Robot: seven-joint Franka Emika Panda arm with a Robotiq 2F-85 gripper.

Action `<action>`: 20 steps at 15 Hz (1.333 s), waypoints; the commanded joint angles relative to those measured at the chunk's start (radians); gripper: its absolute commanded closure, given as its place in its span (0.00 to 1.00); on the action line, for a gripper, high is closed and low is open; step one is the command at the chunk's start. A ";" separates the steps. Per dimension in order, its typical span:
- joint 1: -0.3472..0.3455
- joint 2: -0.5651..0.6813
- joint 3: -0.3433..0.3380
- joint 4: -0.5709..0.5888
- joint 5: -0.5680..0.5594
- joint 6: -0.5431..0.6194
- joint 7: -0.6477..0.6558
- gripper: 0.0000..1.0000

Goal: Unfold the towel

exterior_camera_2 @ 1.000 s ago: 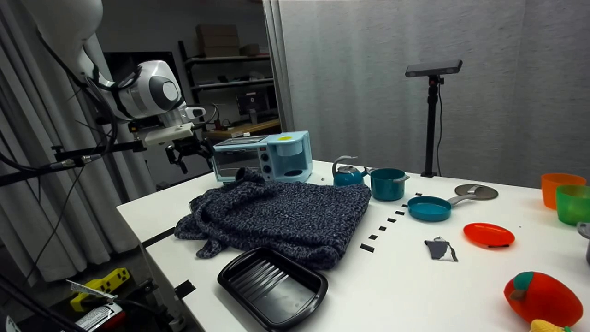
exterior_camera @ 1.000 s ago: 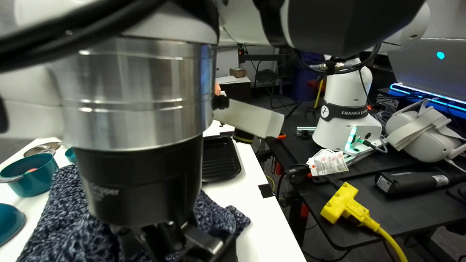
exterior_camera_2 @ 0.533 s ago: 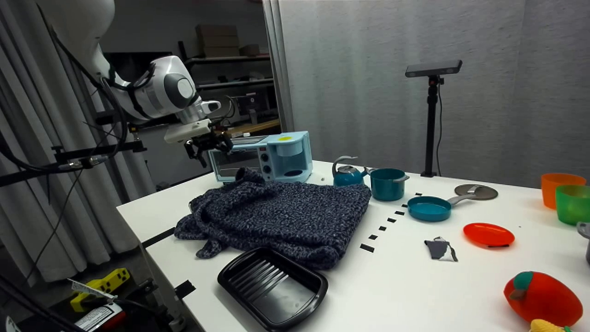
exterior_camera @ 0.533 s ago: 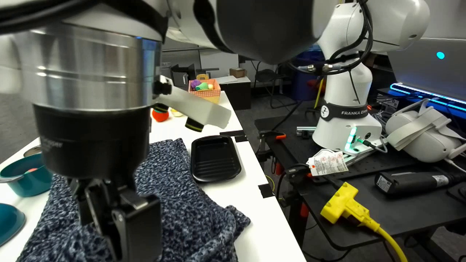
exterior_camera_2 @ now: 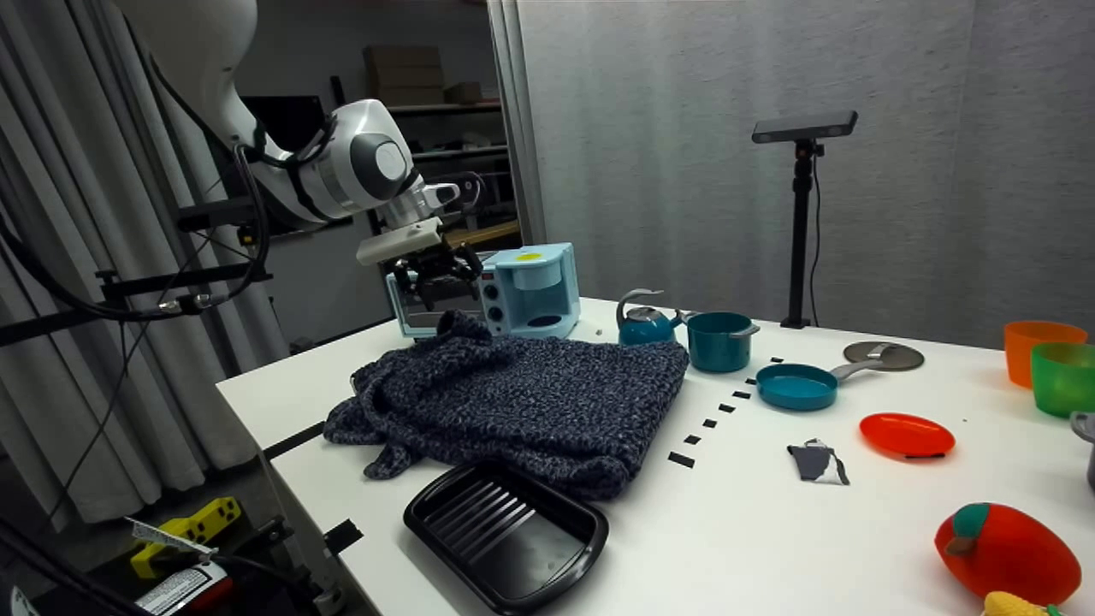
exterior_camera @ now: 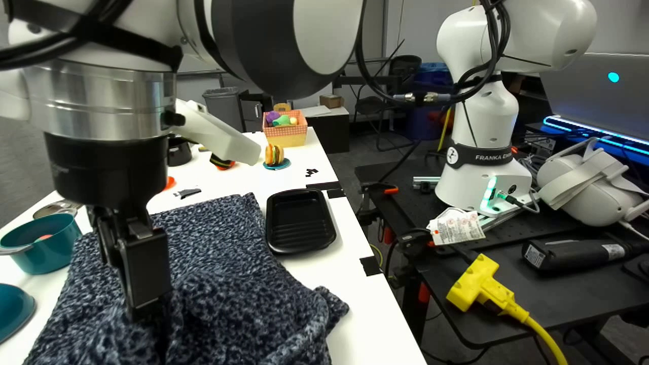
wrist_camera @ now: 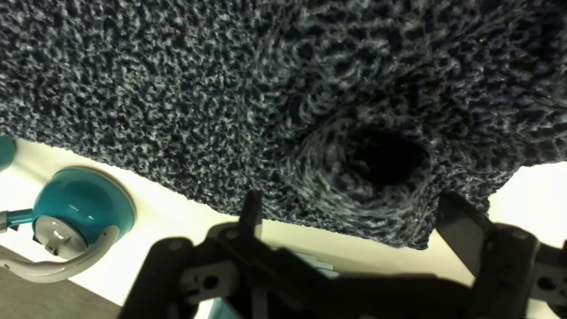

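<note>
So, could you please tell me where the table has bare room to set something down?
In an exterior view, the widest bare stretch of table lies between the black tray, the red plate and the red toy. Another lies between the towel, the table edge and the toaster oven. Behind the towel it is crowded: toaster oven, kettle and pot stand close together.

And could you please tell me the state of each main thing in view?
Hand: open, gripping nothing
Towel: partly folded, rumpled at one end
Kettle: upright, lidded
Pot: upright, uncovered
Pan: upright, uncovered
Loose lid: lying flat
Black tray: open side up
Orange cup: upright
Green cup: upright
Toaster oven: apparently shut, partly hidden
Base light: lit green
</note>
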 commanded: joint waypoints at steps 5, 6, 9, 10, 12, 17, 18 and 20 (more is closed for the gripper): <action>-0.010 0.037 0.003 0.037 0.015 -0.075 -0.002 0.25; -0.010 0.037 0.004 0.038 0.020 -0.089 0.003 0.27; -0.009 0.038 0.004 0.040 0.025 -0.109 0.018 0.48; -0.009 0.038 0.003 0.041 0.025 -0.111 0.023 0.55; -0.008 0.039 0.003 0.042 0.024 -0.110 0.033 0.70; -0.009 0.042 0.003 0.045 0.026 -0.105 0.045 1.00; -0.012 0.044 0.008 0.045 0.035 -0.098 0.039 1.00; -0.022 0.050 0.020 0.043 0.058 -0.067 0.018 0.99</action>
